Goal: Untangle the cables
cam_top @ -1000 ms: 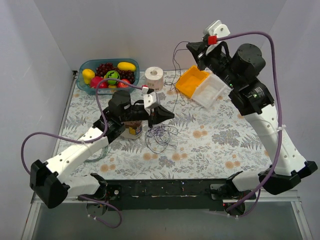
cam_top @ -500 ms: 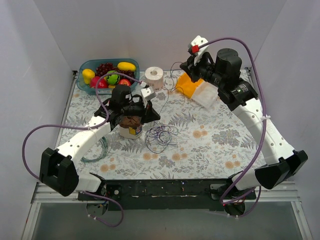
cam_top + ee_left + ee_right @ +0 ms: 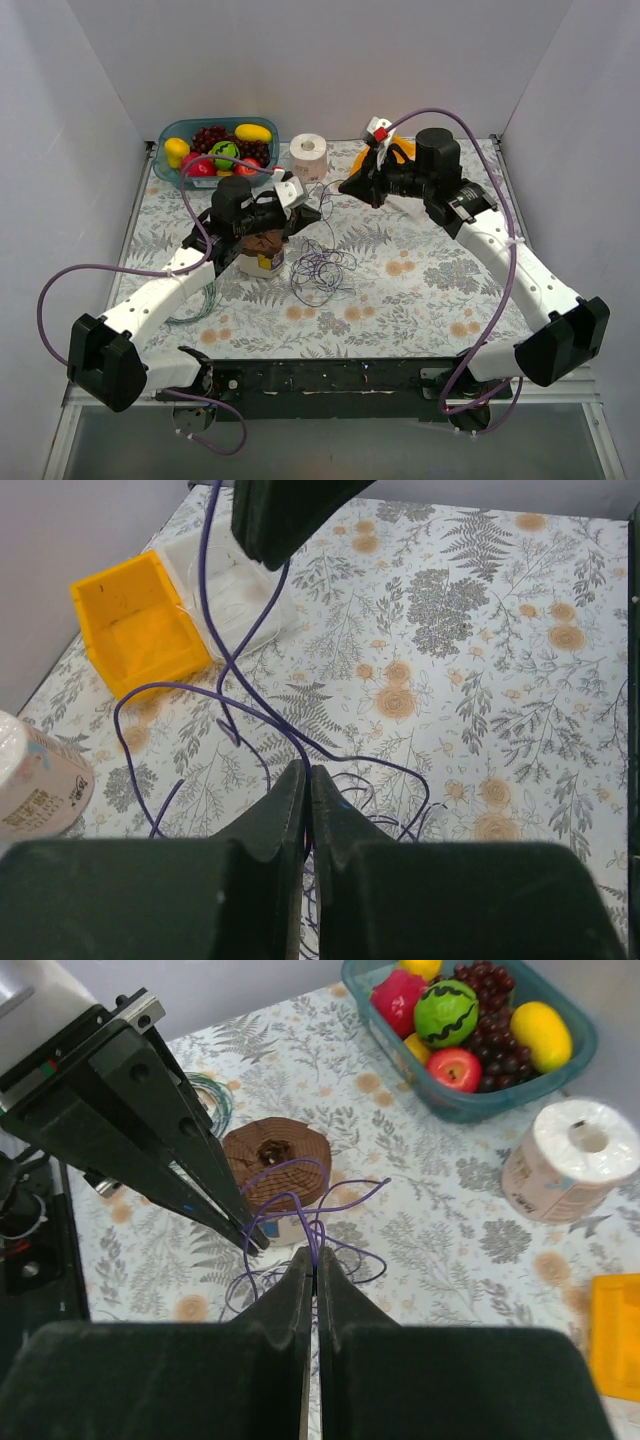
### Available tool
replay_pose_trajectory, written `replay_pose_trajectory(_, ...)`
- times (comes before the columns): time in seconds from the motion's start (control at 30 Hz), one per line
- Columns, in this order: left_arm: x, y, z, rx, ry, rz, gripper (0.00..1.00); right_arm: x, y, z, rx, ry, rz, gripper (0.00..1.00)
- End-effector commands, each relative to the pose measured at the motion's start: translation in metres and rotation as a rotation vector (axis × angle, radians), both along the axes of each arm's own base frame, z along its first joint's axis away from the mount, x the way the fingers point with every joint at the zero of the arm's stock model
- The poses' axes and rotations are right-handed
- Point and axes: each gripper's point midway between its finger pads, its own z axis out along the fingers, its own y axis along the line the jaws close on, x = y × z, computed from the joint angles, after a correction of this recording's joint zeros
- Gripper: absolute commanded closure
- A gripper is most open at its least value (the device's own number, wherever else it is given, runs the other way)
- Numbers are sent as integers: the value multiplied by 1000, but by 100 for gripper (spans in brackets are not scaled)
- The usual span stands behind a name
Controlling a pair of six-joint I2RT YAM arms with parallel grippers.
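Two strands of the cables, whose tangle lies on the counter, are clamped in the left gripper and right gripper, both pinched shut, so the pulling-apart step seems in hand, and next calls for the right gripper to let go and take a new hold close to the left one.

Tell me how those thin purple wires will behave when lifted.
Probably springy: the wires curl in open loops rather than lying limp. Likely very light, being so thin. Apt to snag and drag along together, since the loops cross one another.
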Motion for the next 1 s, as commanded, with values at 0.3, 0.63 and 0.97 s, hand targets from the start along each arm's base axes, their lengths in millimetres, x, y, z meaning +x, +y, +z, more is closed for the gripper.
replay_pose_trajectory(0.3,-1,-4,13,74,-325,-66,100,0,29,6,91,241,-20,98)
replay_pose_trajectory(0.63,3,-3,9,93,-388,-26,100,2,35,-19,226,574,-116,80)
replay_pose_trajectory(0.97,1,-5,2,111,-421,-38,100,-6,44,-40,262,688,-60,71)
